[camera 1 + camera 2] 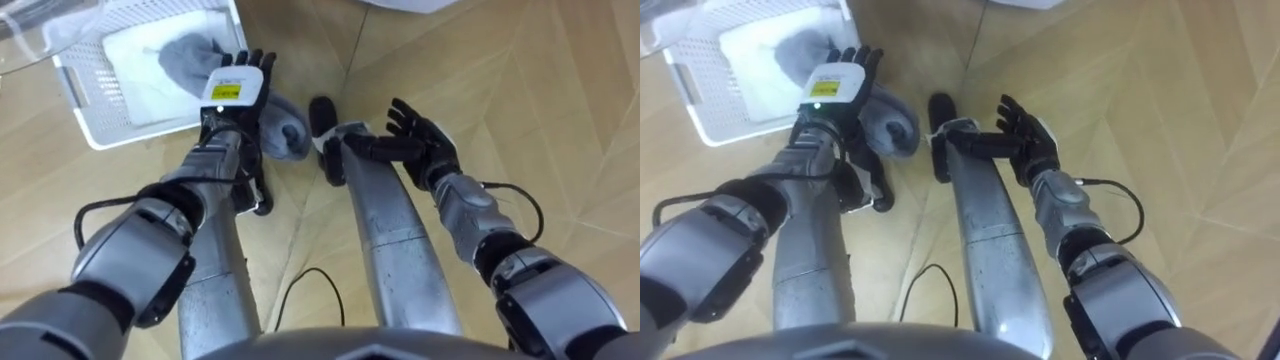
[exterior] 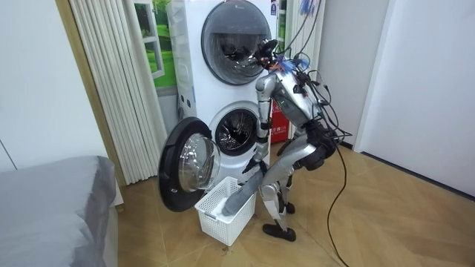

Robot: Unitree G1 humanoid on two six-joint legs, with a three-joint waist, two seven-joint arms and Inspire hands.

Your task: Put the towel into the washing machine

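Left robot hand [image 1: 235, 88] reaches low and forward, back upward, lying over the near rim of a white plastic laundry basket [image 1: 88, 122] and on top of a grey towel [image 1: 185, 55]. Whether it grips the cloth cannot be told, since its underside is hidden. The towel lies partly inside the basket on a white cloth [image 1: 135, 75]. Its other end bunches out over the rim beside the left wrist, down toward the wooden herringbone floor [image 1: 560, 90]. Right robot hand [image 1: 425, 140] hangs above the floor to the right of the robot's knees, well apart from towel and basket. It is wide open with the palm turned up and inward, and holds nothing. In the room view the robot stands bent forward with knees flexed, close in front of a white front-loading washing machine [image 2: 223, 111], and the basket sits on the floor at its feet. The machine's round glass door [image 2: 185, 165] is swung fully out toward the room view's left, its lower edge just beside the basket, and the drum mouth is uncovered. The basket sits between the open door and the robot's legs. A second white machine [image 2: 234, 37] with its door closed is stacked on top. A cream pleated curtain [image 2: 111, 81] hangs on the room view's left of the machines. A grey bed [image 2: 52, 208] fills the lower left corner, well apart from the robot.
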